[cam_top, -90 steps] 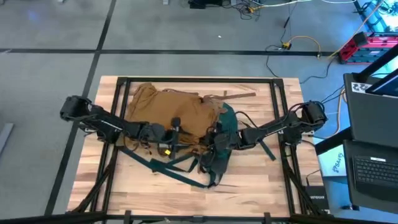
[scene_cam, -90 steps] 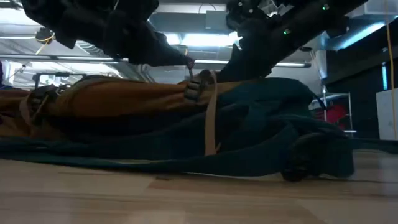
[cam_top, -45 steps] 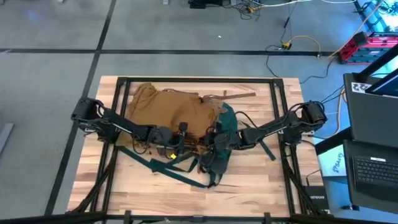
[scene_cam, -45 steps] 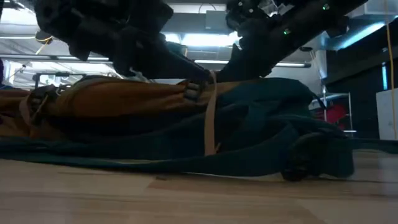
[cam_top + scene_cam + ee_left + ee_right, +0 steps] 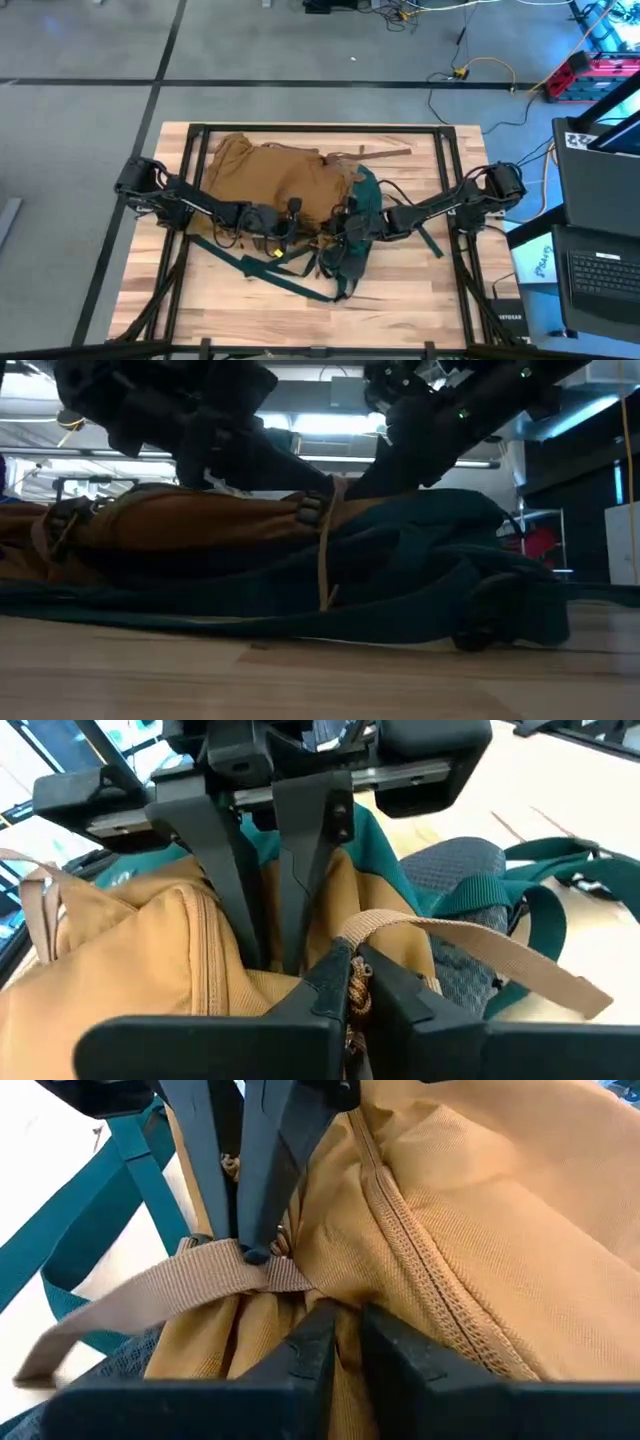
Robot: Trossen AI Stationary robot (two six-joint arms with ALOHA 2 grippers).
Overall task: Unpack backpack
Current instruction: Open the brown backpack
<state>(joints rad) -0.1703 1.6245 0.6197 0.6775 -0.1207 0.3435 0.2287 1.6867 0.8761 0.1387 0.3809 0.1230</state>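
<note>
The backpack [image 5: 290, 190] lies flat on the wooden table [image 5: 400, 310], near the middle and a bit toward the far edge. Nothing from inside it is out on the table, so the unpacking looks like it has only just begun. The bag has to be opened first, and then its things can be lifted out.

Both arms are busy at the same spot, near the middle of the bag where the tan cloth meets the dark green part. The left gripper [image 5: 350, 982] has its fingers pressed nearly together on the tan cloth, right by a tan webbing strap [image 5: 480, 955]. It seems to be pinching something small there, maybe a zip pull, but I cannot tell for sure. The right gripper [image 5: 342, 1342] comes in from the other side. Its fingers are close together with a fold of the tan cloth between them, next to the zip seam [image 5: 420, 1270]. The tips of the two grippers almost touch each other.

The bag's long side runs across the table from left to right. The tan end points toward the left arm's side. The green end points toward the right arm. The green straps [image 5: 290, 275] trail off toward the near edge of the table.
</note>
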